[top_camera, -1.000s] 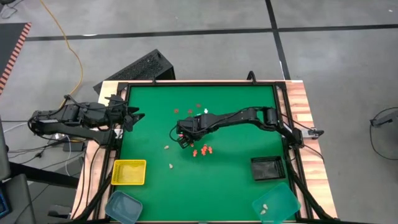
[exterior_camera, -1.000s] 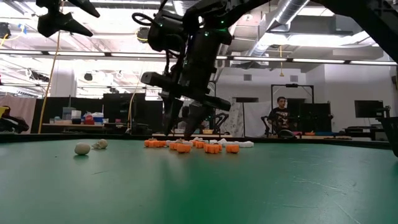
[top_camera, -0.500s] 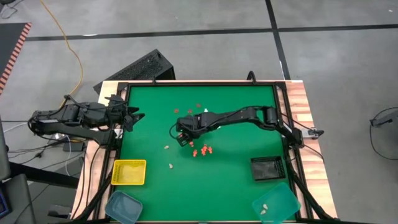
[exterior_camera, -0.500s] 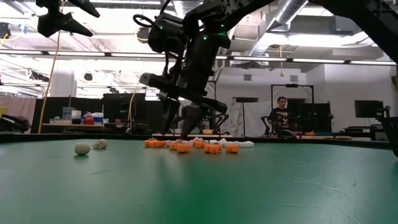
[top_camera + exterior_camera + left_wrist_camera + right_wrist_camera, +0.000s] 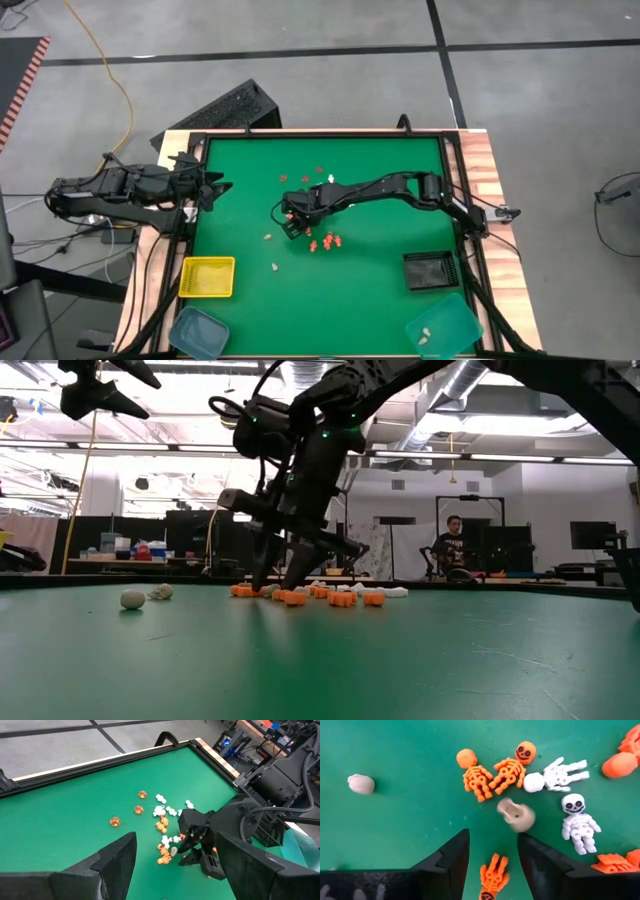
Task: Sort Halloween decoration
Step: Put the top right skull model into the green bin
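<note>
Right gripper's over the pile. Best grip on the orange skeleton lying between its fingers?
Take the orange skeleton across its ribcage, from straight above. It lies flat on the table, lengthwise between the open right gripper fingers, so the narrow torso fits the gap. The cream skull sits just ahead, clear of it.

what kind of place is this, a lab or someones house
Most likely a robotics lab or workshop, not a home: exposed ceiling ducts and strip lighting overhead, benches crowded with equipment behind the table, a taped concrete floor, and a person at another workstation.
</note>
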